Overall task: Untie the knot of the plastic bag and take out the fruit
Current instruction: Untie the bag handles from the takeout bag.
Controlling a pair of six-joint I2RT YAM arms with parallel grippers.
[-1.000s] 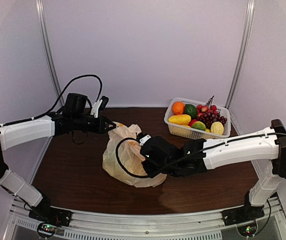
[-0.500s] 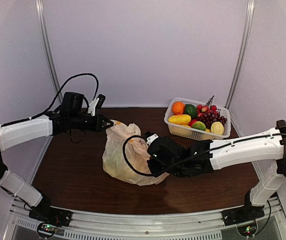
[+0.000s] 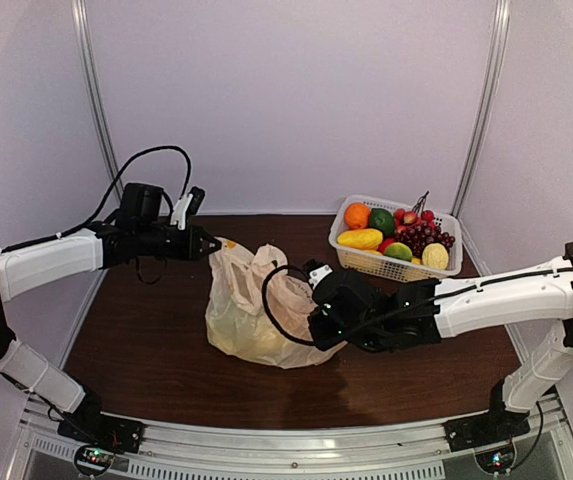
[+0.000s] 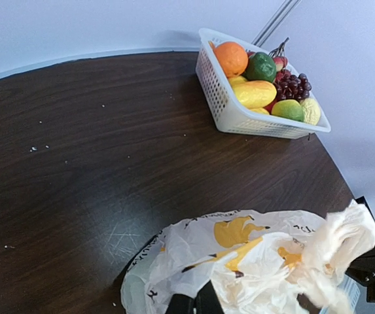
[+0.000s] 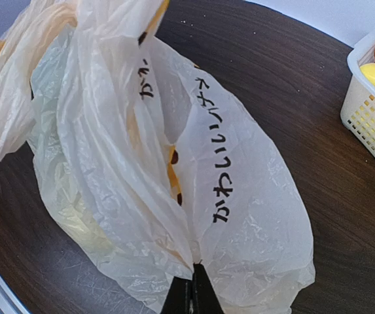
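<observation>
Nearest, low in the middle of the top view, the right claw (image 3: 315,324) is clenched on a fold at the right flank of the plastic bag (image 3: 244,312). The right wrist view shows its jaws pinched together with thin film caught between them. The bag slumps at centre frame on the dark tabletop (image 3: 146,340), and the fruit inside is hidden but for a yellowish tint. Further back, at the bag's upper left corner, the left claw (image 3: 209,243) is clamped on the bag's top edge. I cannot pick out the knot for sure; a bunched flared end (image 4: 344,235) shows at the right of the left wrist view. I judge the claws should draw apart gently and level, taut without tearing, and regrip nearer the twist if the film only stretches. At far upper right stands the white lattice basket (image 3: 374,263), well apart.
</observation>
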